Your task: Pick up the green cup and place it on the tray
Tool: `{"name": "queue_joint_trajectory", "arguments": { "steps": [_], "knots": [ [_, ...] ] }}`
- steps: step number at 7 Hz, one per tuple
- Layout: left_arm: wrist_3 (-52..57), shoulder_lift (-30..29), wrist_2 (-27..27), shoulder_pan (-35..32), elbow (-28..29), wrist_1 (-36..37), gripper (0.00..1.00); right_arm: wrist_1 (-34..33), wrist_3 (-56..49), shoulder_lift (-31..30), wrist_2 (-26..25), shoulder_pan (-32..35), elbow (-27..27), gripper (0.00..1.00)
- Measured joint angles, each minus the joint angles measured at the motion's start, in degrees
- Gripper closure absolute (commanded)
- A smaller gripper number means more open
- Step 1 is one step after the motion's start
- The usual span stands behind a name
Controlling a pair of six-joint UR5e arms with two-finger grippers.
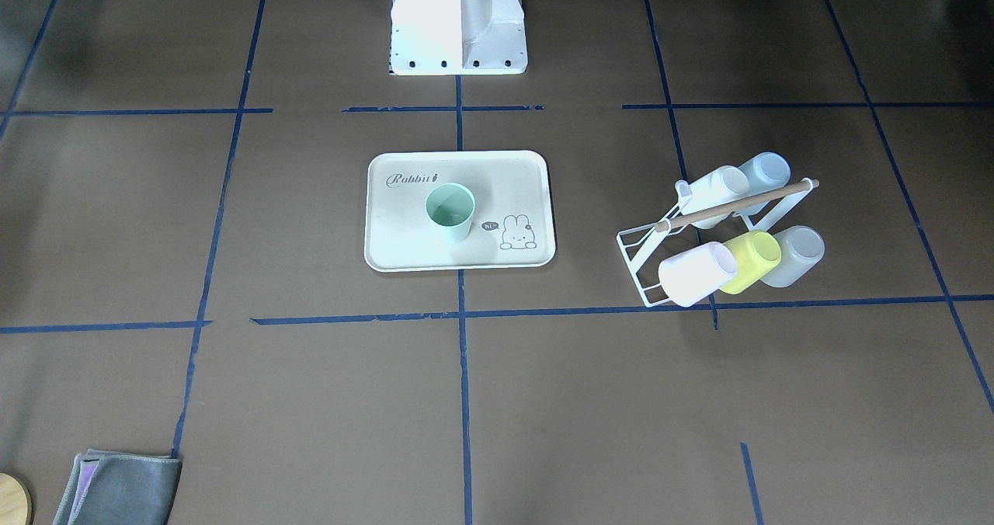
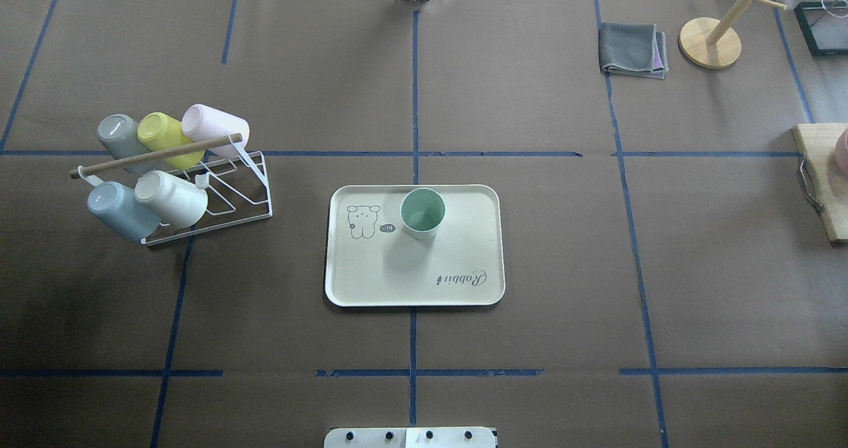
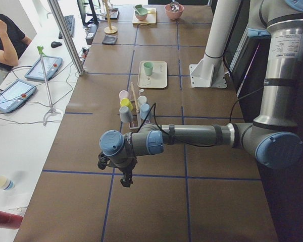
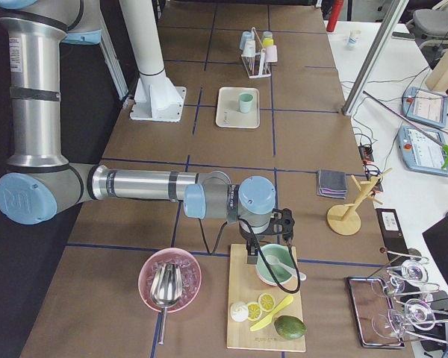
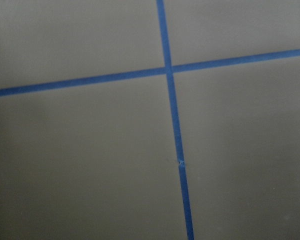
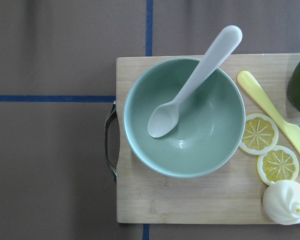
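On the tray (image 1: 404, 238) stands green cup (image 1: 450, 212) — far from both pincers (image 3: 125, 180) (image 4: 250, 253).

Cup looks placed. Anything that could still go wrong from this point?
The green cup stands upright on the tray, with both arms away from it. Two possible risks: the right gripper hangs over the bowl and spoon, so a careless move might knock them. The left gripper hangs low and could clip the cup rack if swung toward the tray.

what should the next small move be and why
Probably none: the cup stands upright on the tray, touched by neither arm. The left gripper hangs over the table and the right gripper over a bowl, both far from it. I'd judge the task done and make no move.
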Motion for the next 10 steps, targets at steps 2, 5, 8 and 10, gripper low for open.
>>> {"name": "queue_joint_trajectory", "arguments": {
  "steps": [2, 5, 8, 10],
  "knots": [
    [-0.2, 0.1, 0.0, 0.0, 0.1, 0.0, 0.00, 0.0, 0.1, 0.0, 0.1, 0.0, -0.2, 0.00],
    [-0.2, -0.1, 0.0, 0.0, 0.0, 0.0, 0.00, -0.2, 0.2, -0.2, -0.1, 0.0, -0.2, 0.00],
    [-0.2, -0.5, 0.0, 0.0, 0.0, 0.0, 0.00, -0.6, 1.3, -0.6, -0.2, 0.1, -0.7, 0.00],
    [-0.2, -0.6, 0.0, 0.0, 0.0, 0.0, 0.00, -0.6, 2.2, -0.7, -0.5, 0.1, -1.6, 0.00]
  ]
}}
